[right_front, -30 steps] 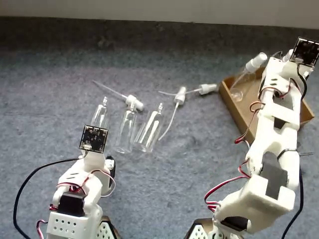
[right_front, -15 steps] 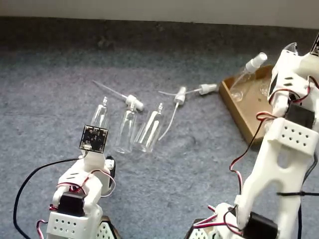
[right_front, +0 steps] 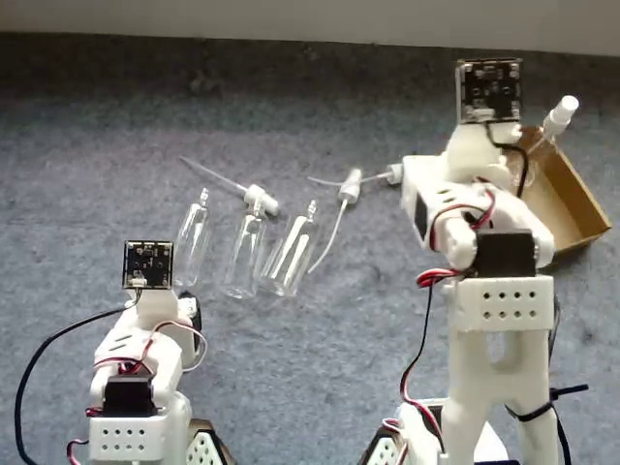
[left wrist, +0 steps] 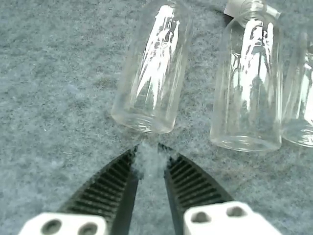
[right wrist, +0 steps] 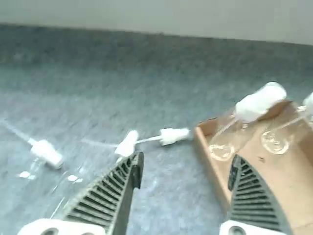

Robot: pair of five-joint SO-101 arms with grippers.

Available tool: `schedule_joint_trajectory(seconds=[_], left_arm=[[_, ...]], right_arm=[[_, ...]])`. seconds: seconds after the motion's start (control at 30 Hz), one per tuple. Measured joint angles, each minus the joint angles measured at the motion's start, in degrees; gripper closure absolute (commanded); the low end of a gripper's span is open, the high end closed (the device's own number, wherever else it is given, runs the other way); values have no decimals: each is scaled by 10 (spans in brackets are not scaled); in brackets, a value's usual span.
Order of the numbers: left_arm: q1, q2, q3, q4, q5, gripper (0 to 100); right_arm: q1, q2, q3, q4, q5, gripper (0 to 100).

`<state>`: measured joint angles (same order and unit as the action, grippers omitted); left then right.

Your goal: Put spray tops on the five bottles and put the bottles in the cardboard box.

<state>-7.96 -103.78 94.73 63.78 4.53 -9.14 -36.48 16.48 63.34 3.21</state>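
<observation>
Right gripper (right wrist: 187, 161) is hanging empty, jaws wide apart, a white plastic spray top (right wrist: 172, 135) lying just beyond them. Left gripper (left wrist: 148, 152), jaws barely parted, is facing a clear cylindrical bottle (left wrist: 151, 68) just ahead. Capping looks next: closing on that top.

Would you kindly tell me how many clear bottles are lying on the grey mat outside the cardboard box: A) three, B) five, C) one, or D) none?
A: the left bottle, middle bottle and right bottle lie side by side on the mat, apart from the cardboard box.
</observation>
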Motion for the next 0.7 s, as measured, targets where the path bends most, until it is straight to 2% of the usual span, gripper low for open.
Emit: schedule_joint_trajectory(seconds=[0.33,0.7], left_arm=[[-4,0,0,-1,0,994],[-4,0,0,-1,0,994]], right_arm=[[-159,36,0,15,-118,749],[-207,309,-78,15,-250,749]])
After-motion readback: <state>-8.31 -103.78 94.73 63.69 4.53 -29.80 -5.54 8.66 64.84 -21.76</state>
